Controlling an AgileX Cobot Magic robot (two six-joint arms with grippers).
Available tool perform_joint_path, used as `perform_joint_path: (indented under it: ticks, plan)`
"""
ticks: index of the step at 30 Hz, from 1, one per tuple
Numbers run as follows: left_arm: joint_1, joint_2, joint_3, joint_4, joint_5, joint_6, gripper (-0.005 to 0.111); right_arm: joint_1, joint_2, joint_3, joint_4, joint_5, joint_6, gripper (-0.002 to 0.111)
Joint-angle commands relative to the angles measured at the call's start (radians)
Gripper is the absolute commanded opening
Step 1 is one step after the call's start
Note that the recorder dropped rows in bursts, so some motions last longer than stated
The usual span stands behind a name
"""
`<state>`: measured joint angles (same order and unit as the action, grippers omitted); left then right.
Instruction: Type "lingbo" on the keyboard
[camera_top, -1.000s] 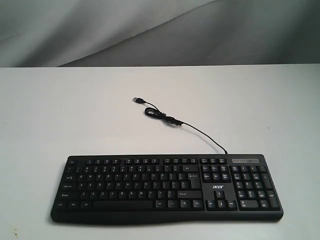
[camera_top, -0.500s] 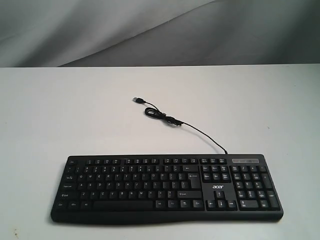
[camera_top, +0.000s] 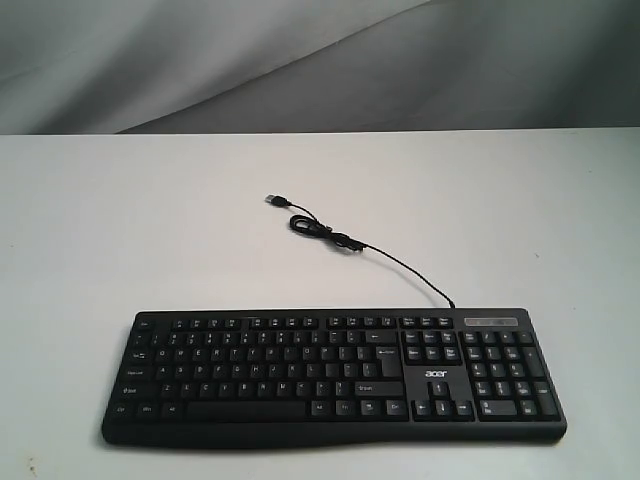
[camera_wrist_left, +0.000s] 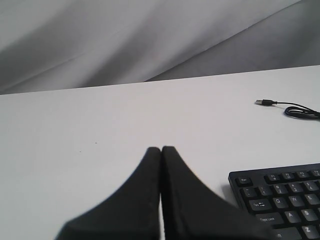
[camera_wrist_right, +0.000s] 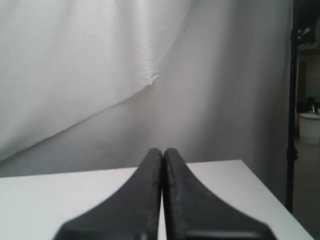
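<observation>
The black keyboard (camera_top: 335, 375) lies along the near edge of the white table, number pad at the right and a white "acer" logo above the arrow keys. Its thin cable (camera_top: 330, 236) runs back to a loose USB plug. Neither arm shows in the exterior view. In the left wrist view my left gripper (camera_wrist_left: 161, 149) is shut and empty, above bare table beside the keyboard's (camera_wrist_left: 280, 197) Esc corner. My right gripper (camera_wrist_right: 163, 150) is shut and empty too, above bare table; no keyboard shows in that view.
The white table (camera_top: 150, 220) stretches behind the keyboard. A grey cloth backdrop (camera_top: 300, 60) hangs behind it. In the right wrist view a dark stand (camera_wrist_right: 292, 100) rises past the table's corner.
</observation>
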<state>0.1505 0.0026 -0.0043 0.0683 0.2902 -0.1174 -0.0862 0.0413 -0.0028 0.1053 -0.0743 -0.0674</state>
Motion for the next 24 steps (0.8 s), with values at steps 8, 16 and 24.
perform_joint_path:
  ticks: [8,16,24]
  plan:
    - [0.002,-0.003,0.004,-0.008,-0.005,-0.004,0.001,-0.005,-0.002,-0.149,0.07,0.074,-0.011,0.0]
    - [0.002,-0.003,0.004,-0.008,-0.005,-0.004,0.001,-0.005,0.189,-0.425,0.068,0.388,-0.067,0.0]
    - [0.002,-0.003,0.004,-0.008,-0.005,-0.004,0.001,0.066,0.525,-0.563,0.42,0.621,-0.411,0.0]
